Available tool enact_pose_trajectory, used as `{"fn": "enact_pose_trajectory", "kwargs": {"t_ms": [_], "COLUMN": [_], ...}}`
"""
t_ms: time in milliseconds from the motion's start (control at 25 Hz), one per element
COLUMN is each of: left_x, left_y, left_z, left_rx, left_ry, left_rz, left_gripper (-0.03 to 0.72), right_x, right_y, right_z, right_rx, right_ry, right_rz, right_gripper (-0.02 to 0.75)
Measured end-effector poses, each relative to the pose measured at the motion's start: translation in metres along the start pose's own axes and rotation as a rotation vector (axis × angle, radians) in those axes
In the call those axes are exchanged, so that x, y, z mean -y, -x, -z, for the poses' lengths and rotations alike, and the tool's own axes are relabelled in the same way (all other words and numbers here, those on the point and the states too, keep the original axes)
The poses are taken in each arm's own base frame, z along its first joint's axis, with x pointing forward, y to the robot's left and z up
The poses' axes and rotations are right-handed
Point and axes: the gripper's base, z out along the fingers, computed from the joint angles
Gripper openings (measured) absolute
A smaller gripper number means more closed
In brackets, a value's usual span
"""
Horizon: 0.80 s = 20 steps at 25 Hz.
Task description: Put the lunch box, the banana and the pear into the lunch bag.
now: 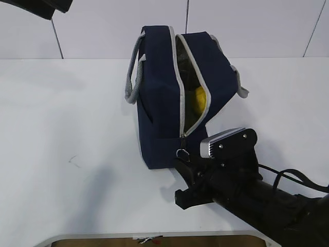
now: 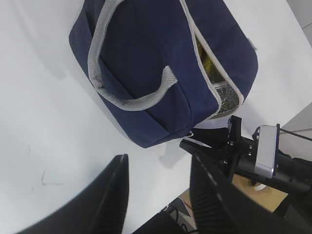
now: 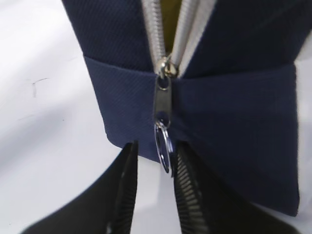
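Note:
The navy lunch bag [image 1: 159, 103] stands on the white table with its grey zipper open down the front. In the gap shows a yellow fruit [image 1: 200, 100]; whether it is the banana or the pear I cannot tell. The lunch box is hidden. The slider sits low on the bag, and its metal ring pull [image 3: 165, 146] hangs between the fingers of my open right gripper [image 3: 155, 148], close to the right finger. My left gripper [image 2: 158, 163] hovers open and empty above the table, short of the bag [image 2: 146, 63] on its handle side.
The table's front edge [image 1: 154, 236] runs along the bottom of the view. A grey webbing handle [image 1: 134, 72] sticks out on the bag's left and another on its right [image 1: 239, 85]. A dark piece of the left arm [image 1: 46, 7] shows top left.

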Motion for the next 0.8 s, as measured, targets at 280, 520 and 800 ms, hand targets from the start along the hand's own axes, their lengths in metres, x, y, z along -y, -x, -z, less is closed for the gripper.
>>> {"fn": "enact_pose_trajectory", "kwargs": {"t_ms": [280,520,800], "left_x": [0.0002,0.0023,0.0031], "left_y": [0.0,0.0004,0.0005], "left_z": [0.0,0.0,0.0001], "left_rx": [0.0,0.004,0.005], "left_ry": [-0.002,-0.026,-0.034], "left_rz": [0.001,0.009,0.011], "left_gripper": [0.312,0.307,0.307], "right_x": [0.0,0.0004,0.0012], "right_y": [0.0002,0.0003,-0.0009], "right_z": [0.0,0.0,0.0], "right_rx": [0.002,0.003,-0.01], "right_ry": [0.0,-0.004,-0.014], "right_rz": [0.0,-0.003,-0.008], "right_gripper": [0.133,0.076,0.013]}}
